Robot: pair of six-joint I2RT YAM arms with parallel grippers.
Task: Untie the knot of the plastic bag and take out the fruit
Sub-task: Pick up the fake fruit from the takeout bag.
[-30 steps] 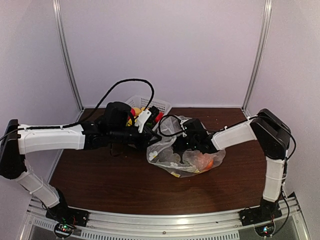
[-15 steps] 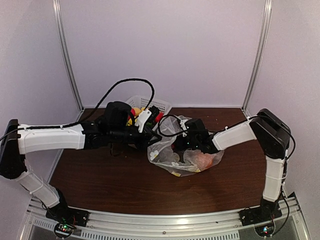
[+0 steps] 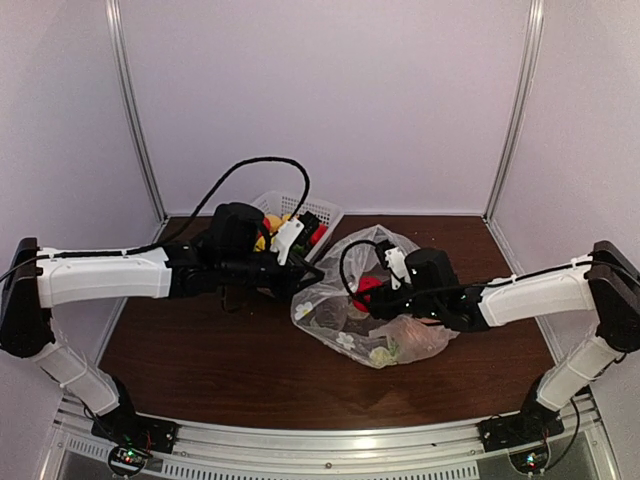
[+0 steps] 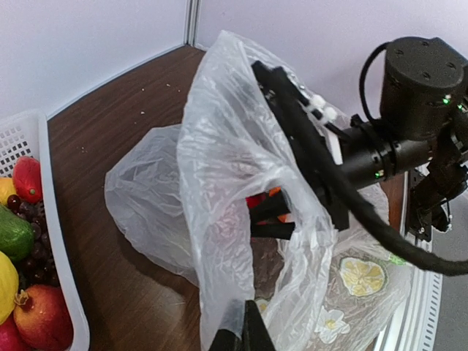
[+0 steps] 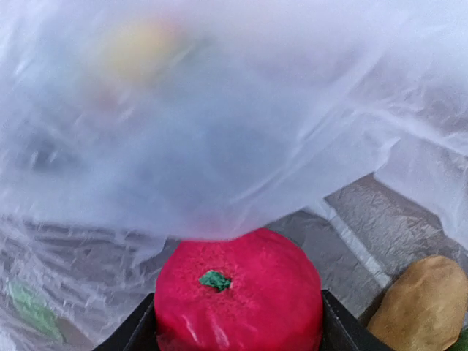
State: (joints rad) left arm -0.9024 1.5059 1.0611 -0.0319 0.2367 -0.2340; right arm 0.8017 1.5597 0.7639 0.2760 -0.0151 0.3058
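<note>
1. Top external view: the plastic bag lay on the table between the two arms, its mouth gaping and lifted at the left side. The left gripper was clenched on the film at that edge. The right gripper reached inside the mouth with the red fruit at its tips. The white basket stood behind the left arm, near the back wall.

2. Left wrist view: my left gripper was pinched shut on a fold of the plastic bag, holding the opening up. I found no knot anywhere (so I judged the untying done). Through the film I could see the right gripper inside the bag with a patch of red beside it. The basket sat at the left edge, already holding fruit.

3. Right wrist view: the right gripper grasped the red fruit, one finger against each side, with the film draped just above it. A brown fruit lay just beside it on the bag's floor.

4. My reckoning: the bag was open and the first fruit gripped but not yet lifted clear. The brown one, and whatever else the crinkled film hid, remained to be taken out.
</note>
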